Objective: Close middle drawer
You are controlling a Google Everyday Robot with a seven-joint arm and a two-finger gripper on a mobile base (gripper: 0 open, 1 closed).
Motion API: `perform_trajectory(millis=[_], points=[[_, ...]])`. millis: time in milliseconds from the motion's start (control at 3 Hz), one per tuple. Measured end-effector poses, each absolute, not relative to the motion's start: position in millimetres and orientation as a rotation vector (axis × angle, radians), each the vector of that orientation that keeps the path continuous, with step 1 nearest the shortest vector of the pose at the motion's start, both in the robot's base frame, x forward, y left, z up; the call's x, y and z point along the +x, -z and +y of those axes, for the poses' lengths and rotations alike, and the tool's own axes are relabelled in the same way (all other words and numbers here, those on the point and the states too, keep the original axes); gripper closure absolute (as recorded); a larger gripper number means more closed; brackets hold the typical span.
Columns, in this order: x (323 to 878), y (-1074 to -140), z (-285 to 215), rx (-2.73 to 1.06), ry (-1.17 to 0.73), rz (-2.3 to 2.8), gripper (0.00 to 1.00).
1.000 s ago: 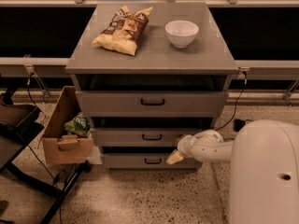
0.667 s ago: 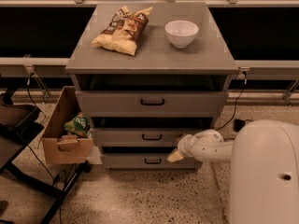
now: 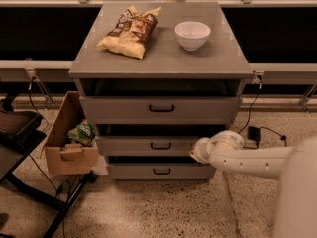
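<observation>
The grey cabinet (image 3: 161,58) has three drawers. The middle drawer (image 3: 143,146), with a low flat front and a small black bar handle (image 3: 161,145), stands out a little from the cabinet. My gripper (image 3: 196,150) is at the right end of that drawer's front, at its height, and seems to touch it. The white arm (image 3: 247,158) reaches in from the right. The taller top drawer (image 3: 161,109) also stands out a little. The bottom drawer (image 3: 158,170) lies below.
A chip bag (image 3: 130,31) and a white bowl (image 3: 192,34) sit on the cabinet top. An open cardboard box (image 3: 69,143) with a green item stands left of the drawers. A dark stand (image 3: 20,148) is at far left. A cable and plug (image 3: 255,133) lie at right.
My gripper has moved up from in front of the bottom drawer to the right end of the middle drawer's front. The drawers have not visibly moved.
</observation>
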State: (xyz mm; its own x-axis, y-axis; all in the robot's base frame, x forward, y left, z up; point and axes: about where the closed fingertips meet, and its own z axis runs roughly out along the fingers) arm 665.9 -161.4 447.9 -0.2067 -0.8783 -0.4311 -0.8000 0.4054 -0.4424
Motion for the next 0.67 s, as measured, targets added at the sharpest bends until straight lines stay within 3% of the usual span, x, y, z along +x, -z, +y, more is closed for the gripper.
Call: perform_trajectory(millis=[333,667], points=[[614.4,-496.6,-155.4,-1.463,0.265,2.064,0.97],[564.5,-538.6,-137.3,-1.599,0.444,2.041,1.0]])
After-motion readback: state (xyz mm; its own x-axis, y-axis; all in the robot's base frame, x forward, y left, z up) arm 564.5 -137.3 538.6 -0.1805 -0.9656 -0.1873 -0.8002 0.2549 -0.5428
